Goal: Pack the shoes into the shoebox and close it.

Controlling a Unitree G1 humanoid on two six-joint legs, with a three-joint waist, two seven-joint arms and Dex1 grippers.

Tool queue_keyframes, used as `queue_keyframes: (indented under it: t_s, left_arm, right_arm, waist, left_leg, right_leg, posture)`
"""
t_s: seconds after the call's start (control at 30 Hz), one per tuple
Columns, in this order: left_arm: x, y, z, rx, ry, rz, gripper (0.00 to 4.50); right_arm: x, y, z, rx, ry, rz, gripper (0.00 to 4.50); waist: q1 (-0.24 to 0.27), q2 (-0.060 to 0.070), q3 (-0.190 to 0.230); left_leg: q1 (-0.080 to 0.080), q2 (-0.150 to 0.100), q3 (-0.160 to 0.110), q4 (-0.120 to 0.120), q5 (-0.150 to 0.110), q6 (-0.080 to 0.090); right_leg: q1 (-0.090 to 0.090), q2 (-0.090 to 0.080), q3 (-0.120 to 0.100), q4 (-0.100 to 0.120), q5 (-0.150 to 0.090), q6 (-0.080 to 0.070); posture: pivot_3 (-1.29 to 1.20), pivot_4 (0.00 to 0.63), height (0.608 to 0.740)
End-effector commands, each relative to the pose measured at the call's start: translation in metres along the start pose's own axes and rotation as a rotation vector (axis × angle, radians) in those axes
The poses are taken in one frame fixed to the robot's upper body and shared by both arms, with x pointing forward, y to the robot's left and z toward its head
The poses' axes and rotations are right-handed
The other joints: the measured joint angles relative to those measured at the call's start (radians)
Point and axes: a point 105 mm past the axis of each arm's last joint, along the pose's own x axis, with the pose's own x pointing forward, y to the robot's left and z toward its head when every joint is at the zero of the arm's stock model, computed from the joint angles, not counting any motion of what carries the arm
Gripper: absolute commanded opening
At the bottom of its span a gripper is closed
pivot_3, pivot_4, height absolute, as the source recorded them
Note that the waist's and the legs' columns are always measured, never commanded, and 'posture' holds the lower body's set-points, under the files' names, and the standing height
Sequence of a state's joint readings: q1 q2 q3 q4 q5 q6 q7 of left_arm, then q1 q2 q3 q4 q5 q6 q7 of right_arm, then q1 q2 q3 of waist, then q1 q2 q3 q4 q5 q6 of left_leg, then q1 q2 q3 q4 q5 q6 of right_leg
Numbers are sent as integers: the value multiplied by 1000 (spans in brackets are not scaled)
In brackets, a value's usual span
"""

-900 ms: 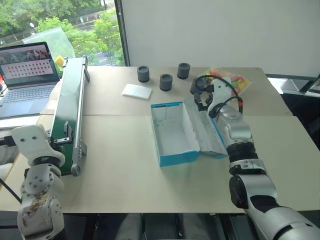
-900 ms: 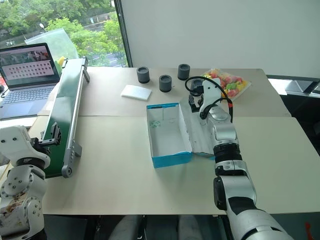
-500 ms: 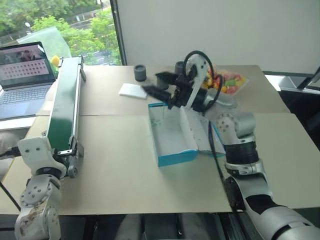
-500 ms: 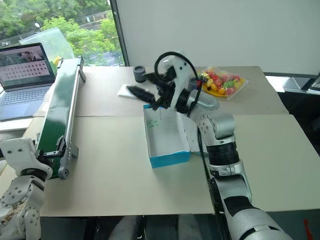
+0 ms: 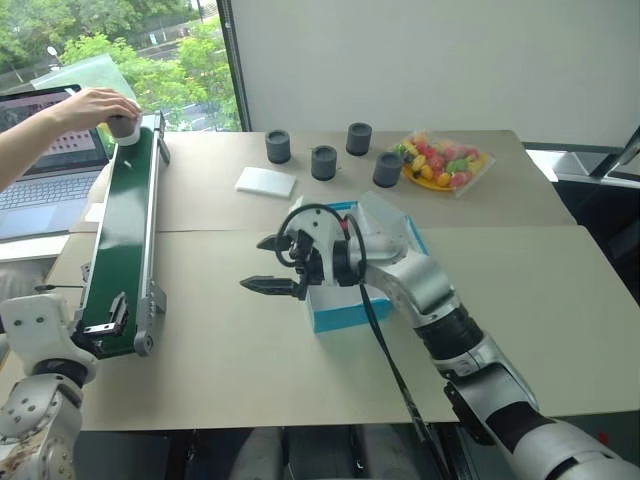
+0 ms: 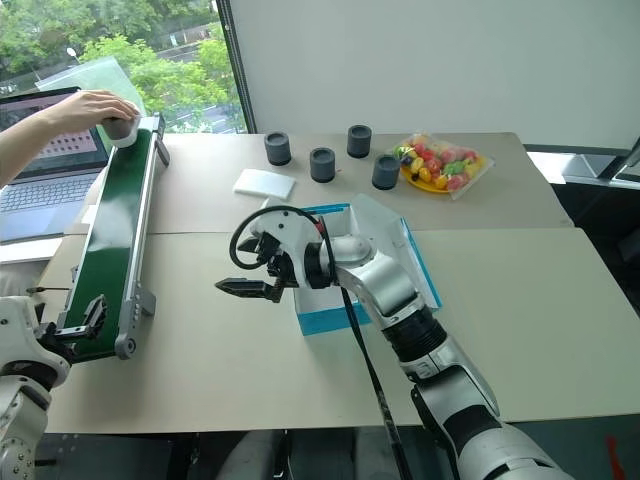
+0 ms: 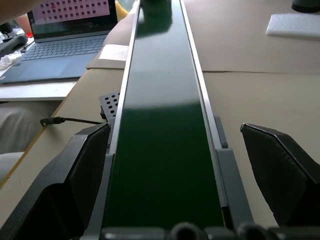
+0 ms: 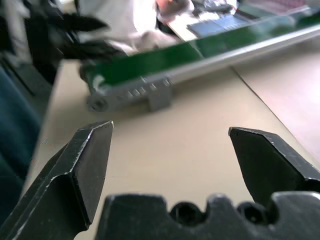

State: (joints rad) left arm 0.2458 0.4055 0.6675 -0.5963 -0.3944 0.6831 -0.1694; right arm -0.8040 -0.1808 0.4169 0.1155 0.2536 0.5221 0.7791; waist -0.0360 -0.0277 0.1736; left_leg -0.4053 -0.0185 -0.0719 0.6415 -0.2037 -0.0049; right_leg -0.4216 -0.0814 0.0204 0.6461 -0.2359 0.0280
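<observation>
While right gripper (image 5: 268, 264) gapes beside shoebox (image 5: 345, 308), hand (image 5: 95, 105) on conveyor (image 5: 125, 235)

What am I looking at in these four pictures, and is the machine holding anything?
It is a two-armed humanoid robot at a table. Two pictures come from cameras in its head, looking down over its arms. The other two come from cameras on its wrists, looking out between each gripper's two black fingers.

The right gripper reaches across in front of a blue shoebox; it is open and empty. The left gripper, also open and empty, faces a long green conveyor belt.

At the belt's far end a person's hand holds a grey shoe. Also on the table are four dark cups, a white pad, a plate of toy fruit and a laptop.
</observation>
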Motion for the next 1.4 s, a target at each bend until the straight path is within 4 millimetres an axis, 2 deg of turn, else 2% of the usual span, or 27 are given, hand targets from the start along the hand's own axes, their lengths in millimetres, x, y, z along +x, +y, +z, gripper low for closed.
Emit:
queue_keyframes:
  t_s: [0.03,0.2,0.63,0.9,1.07,1.4]
  left_arm:
    - [2,3,12,34,-19,4,4500]
    - [6,2,14,40,-16,-4,4500]
    - [11,6,-1,31,29,-12,4500]
    - [16,5,-2,14,29,-12,4500]
    - [17,3,-2,7,24,-15,4500]
    - [16,3,-6,-2,33,-7,4500]
  right_arm:
    - [1,-5,9,-80,-51,-49,4405]
    - [4,-6,9,-71,-70,-71,4405]
    - [4,-7,7,-47,-78,-131,4405]
    - [-6,-5,-1,-57,-63,-72,4405]
    - [-9,6,-20,-45,25,41,4405]
    - [-10,5,-23,-30,34,53,4405]
  waist:
    - [0,0,0]
    - [-4,0,0]
    - [-6,0,0]
    - [-6,0,0]
    - [-6,0,0]
    - [-6,0,0]
  left_leg:
    - [0,0,0,0,0,0]
    - [0,1,0,0,0,-1]
    - [1,1,0,0,-1,-2]
    - [1,1,0,0,-1,-2]
    - [1,1,0,0,-1,-2]
    - [1,1,0,0,-1,-2]
  right_leg:
    - [0,0,0,0,0,0]
    - [0,1,0,0,0,0]
    - [0,2,2,0,0,0]
    - [0,2,2,0,0,0]
    - [0,2,2,0,0,0]
    - [0,2,2,0,0,-1]
  posture:
    - [0,150,739]
    - [0,150,739]
    - [0,150,739]
    - [0,150,739]
    - [0,150,739]
    - [0,150,739]
